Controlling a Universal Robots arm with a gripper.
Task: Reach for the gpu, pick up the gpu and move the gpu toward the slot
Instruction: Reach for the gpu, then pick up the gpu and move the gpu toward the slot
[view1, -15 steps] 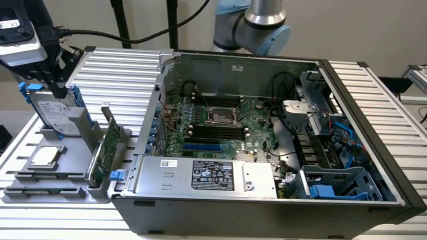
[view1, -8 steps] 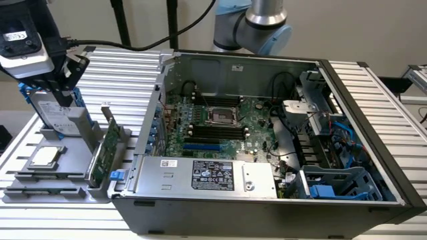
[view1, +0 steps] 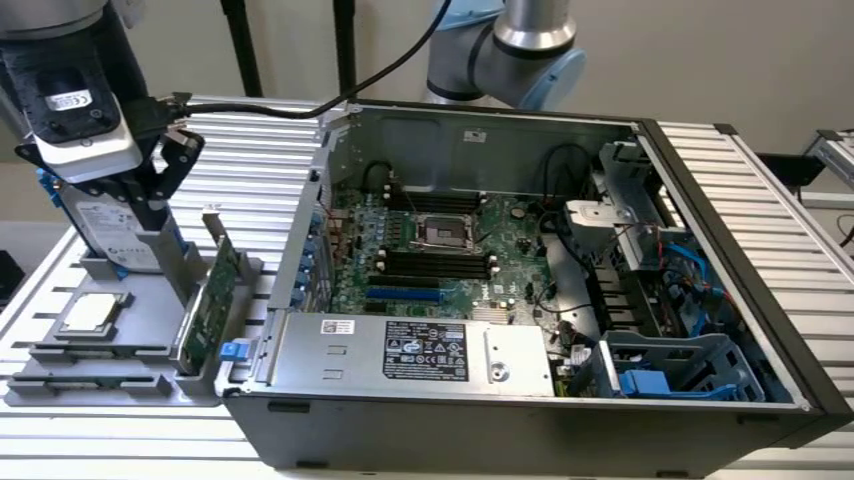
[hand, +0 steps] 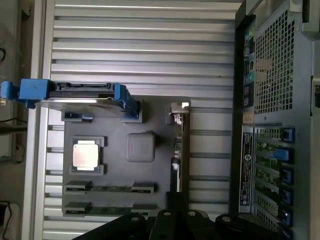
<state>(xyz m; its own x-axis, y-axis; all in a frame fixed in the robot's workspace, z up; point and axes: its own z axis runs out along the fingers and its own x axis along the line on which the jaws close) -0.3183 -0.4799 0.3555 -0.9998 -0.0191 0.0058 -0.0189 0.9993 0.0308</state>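
Ribbed metal worktop (view1: 761, 210) bears a grey holder tray (view1: 80, 385); the gpu (view1: 214, 300) (hand: 176, 150) stands on edge at the tray's side nearest the computer case (view1: 534, 430), pincer (view1: 140, 200) above the tray, opening impossible to tell

The thin green circuit-board gpu (view1: 203, 315) looked matt, and its silver bracket edge (hand: 179, 106) was bare shiny metal. The small square silver processor chip (view1: 91, 313) had a smooth metal lid. The grey holder tray (hand: 120, 170) was matt plastic. The ribbed table (view1: 254, 160) looked like dull aluminium, and the hard drive's blue frame (hand: 32, 90) was glossy plastic.
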